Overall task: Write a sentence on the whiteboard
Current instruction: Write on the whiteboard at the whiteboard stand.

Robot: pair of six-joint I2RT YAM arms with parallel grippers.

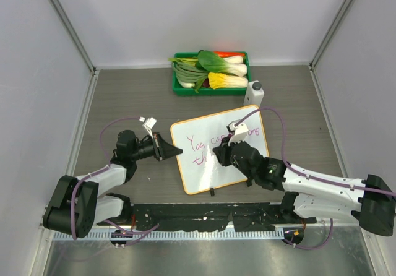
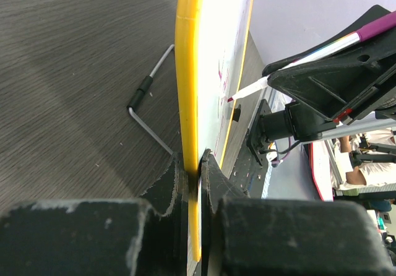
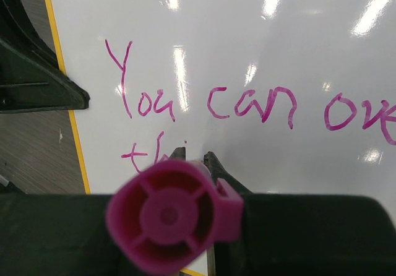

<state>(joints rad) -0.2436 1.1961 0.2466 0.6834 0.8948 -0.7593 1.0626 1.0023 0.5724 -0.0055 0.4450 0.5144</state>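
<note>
Whiteboard (image 1: 197, 172) clamped in left tool (image 1: 177, 151); right tool (image 3: 195, 158) grasps magenta marker (image 3: 170, 217) at the sentence (image 3: 247, 103)

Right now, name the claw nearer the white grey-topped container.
Right. Right claw holds a magenta marker over the orange-rimmed whiteboard, short of the container; left claw clamps the board's left edge.

Pale grey walls (image 1: 185, 16) enclose a dark wood-grain table (image 1: 124, 96).
</note>
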